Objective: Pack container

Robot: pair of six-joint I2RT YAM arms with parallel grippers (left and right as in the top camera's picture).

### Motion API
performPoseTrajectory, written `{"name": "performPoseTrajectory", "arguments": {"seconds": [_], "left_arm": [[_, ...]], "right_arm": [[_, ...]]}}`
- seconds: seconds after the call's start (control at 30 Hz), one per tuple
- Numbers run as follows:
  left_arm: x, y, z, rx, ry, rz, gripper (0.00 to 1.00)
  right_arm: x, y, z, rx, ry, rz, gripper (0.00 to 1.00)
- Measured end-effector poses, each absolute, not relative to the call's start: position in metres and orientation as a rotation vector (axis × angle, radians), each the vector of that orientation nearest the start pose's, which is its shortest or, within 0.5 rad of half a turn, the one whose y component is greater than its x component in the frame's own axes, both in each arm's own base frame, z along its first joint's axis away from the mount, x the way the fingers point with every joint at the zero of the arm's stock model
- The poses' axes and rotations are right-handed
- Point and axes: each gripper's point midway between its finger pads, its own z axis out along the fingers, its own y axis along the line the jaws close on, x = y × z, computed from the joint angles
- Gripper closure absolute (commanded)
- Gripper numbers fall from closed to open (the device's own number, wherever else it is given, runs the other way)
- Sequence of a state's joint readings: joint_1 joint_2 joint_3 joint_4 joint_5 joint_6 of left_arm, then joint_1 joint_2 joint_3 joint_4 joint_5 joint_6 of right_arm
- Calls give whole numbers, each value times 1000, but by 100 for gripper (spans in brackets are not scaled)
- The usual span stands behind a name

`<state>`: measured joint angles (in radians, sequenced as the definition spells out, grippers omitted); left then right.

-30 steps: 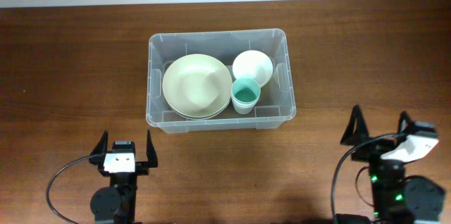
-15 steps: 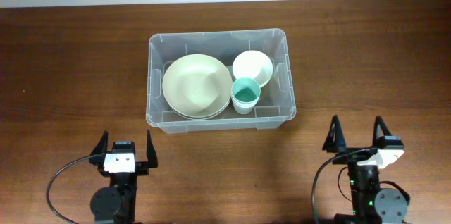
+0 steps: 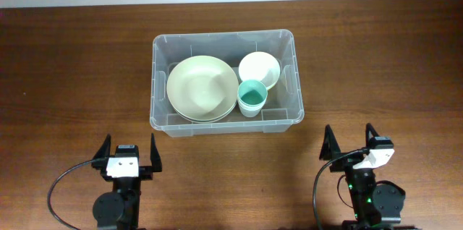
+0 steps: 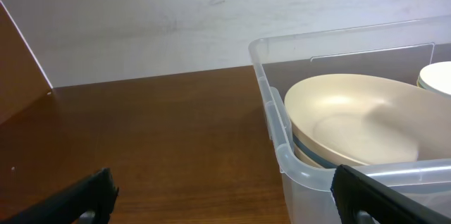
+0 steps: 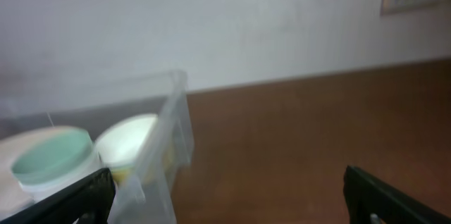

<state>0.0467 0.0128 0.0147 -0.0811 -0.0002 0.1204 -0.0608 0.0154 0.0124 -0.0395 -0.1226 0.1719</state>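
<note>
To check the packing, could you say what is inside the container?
A large cream bowl stacked on others, a white bowl and a teal cup. Lower ones are mostly covered.

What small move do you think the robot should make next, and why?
I would judge that only parking the arms is left: the left gripper and right gripper are open, empty and away from the container, and the plates, white bowl and green cup already sit inside it.
</note>
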Motion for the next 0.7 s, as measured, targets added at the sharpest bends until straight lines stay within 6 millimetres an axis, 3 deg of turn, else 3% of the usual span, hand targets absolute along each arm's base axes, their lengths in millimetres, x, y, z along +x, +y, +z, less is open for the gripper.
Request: {"name": "performPoseTrajectory", "arguments": {"seconds": [0.7], "left_arm": [[246,12,158,61,1650,127,1]], "right_arm": [[246,6,161,96,1636,185,1]]}}
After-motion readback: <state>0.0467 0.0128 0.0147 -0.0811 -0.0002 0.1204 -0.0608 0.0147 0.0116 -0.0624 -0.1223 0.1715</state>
